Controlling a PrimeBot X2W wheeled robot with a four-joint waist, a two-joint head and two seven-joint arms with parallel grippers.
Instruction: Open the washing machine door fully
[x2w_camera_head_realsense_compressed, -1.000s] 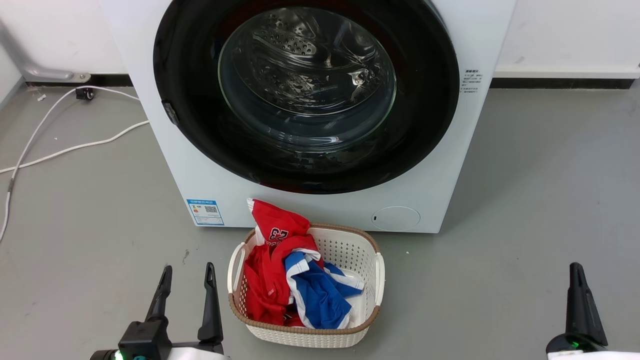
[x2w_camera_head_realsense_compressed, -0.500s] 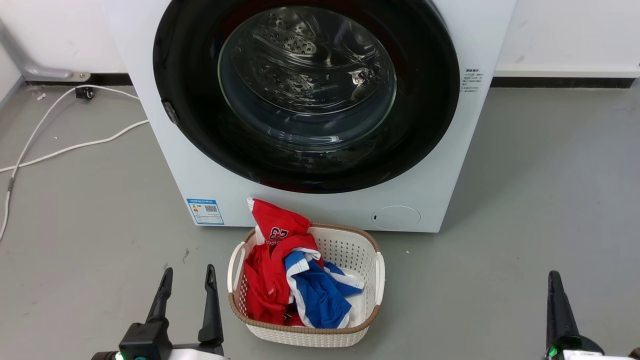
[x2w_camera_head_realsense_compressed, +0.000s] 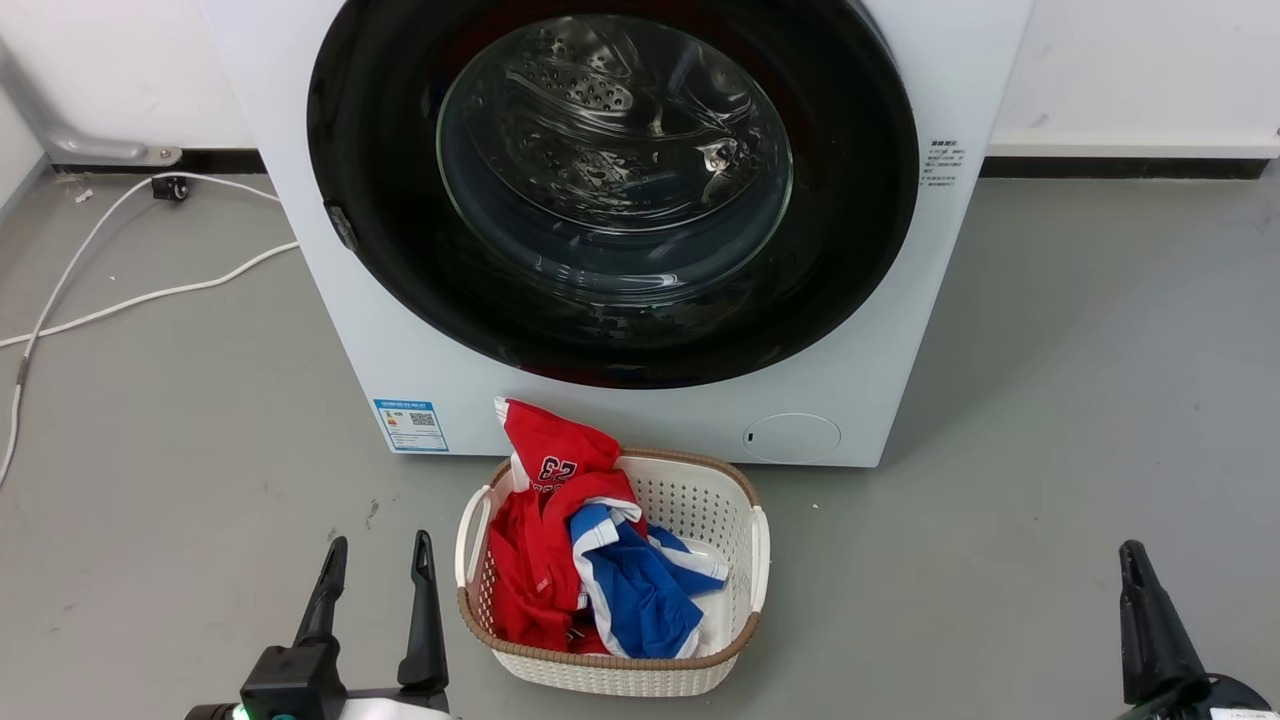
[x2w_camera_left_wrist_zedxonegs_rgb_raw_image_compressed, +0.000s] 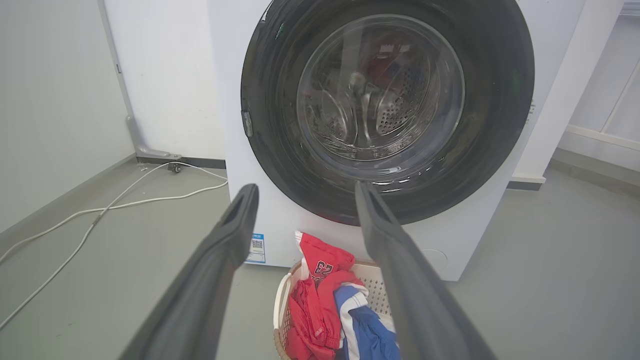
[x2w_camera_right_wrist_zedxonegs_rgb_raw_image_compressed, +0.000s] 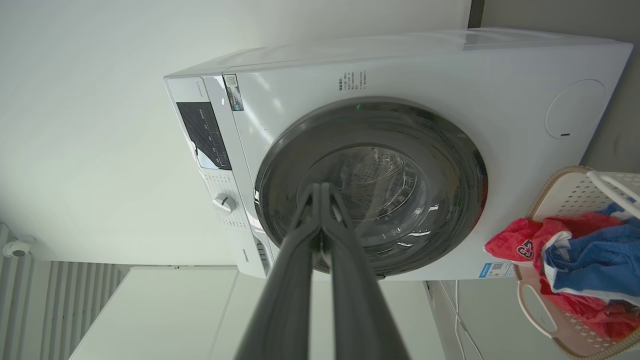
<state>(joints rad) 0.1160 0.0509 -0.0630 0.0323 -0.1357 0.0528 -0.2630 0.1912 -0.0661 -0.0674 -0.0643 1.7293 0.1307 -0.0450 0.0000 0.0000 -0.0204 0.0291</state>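
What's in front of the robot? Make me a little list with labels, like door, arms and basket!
door: washing machine door closed flat against the washing machine
left arm: left gripper open, low beside the basket, touching nothing
right arm: right gripper shut, empty, apart from the door
laundry: basket on the floor before the machine, holding red clothes and blue clothes
floor: white cable at the left
job: door not yet opened
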